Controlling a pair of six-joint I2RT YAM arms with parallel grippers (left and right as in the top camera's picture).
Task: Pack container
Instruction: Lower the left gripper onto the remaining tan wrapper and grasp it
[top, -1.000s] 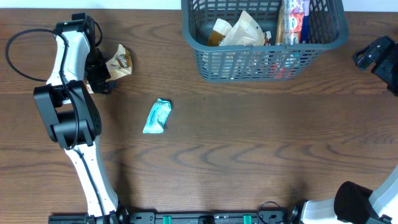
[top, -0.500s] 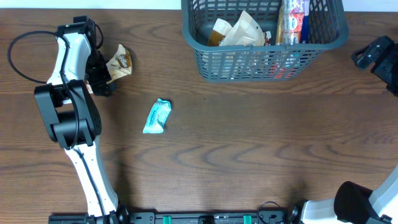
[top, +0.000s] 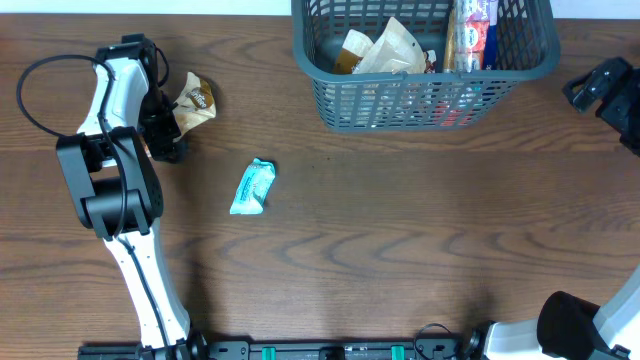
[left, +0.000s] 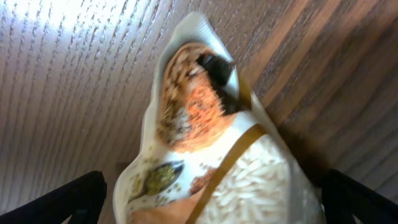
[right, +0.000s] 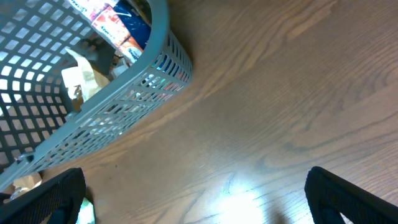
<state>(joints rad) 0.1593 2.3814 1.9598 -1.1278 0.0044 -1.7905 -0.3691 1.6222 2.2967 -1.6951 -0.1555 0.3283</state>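
The left gripper (left: 217, 202) straddles, unclenched, the glossy white-and-brown snack pouch (left: 205, 124); pinching only its slick edge could drop it short of the grey-blue slotted plastic basket (top: 400, 100) well away.

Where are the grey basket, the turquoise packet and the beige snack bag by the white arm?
grey basket (top: 420, 100), overhead view, front lattice wall.
turquoise packet (top: 252, 187), overhead view, middle of the wrapper.
beige snack bag (top: 193, 100), overhead view, middle of the bag.
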